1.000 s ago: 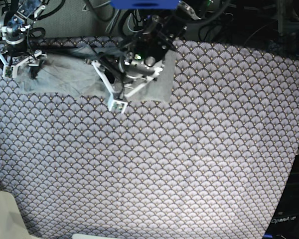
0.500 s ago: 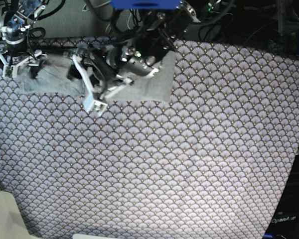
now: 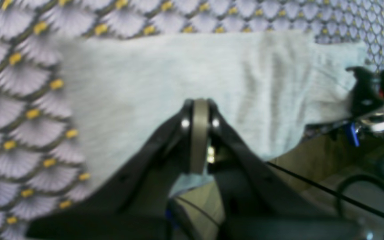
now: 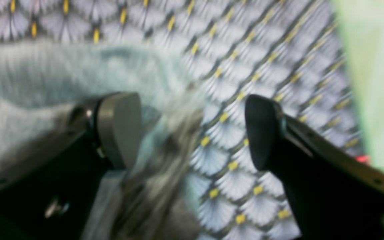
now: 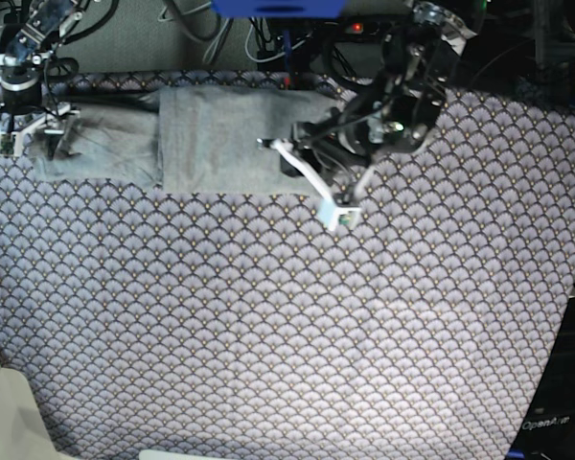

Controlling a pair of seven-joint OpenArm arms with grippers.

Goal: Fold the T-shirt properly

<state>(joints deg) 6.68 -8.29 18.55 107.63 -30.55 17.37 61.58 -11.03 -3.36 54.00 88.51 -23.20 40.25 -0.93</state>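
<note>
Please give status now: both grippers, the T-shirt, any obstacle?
Left gripper shut, empty, above the T-shirt. Right gripper open, astride the shirt's end. T-shirt flat in a long band at the far edge of the patterned cloth. No obstacle seen.

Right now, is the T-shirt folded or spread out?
Partly folded: the T-shirt lies as a long flat band with one layer doubled over its right-hand part.

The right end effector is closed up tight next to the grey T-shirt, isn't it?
Not quite. The right end effector is next to the grey T-shirt, but it is wide open, not closed. The right wrist view shows its two fingers far apart, with the patterned cloth visible between them.
</note>
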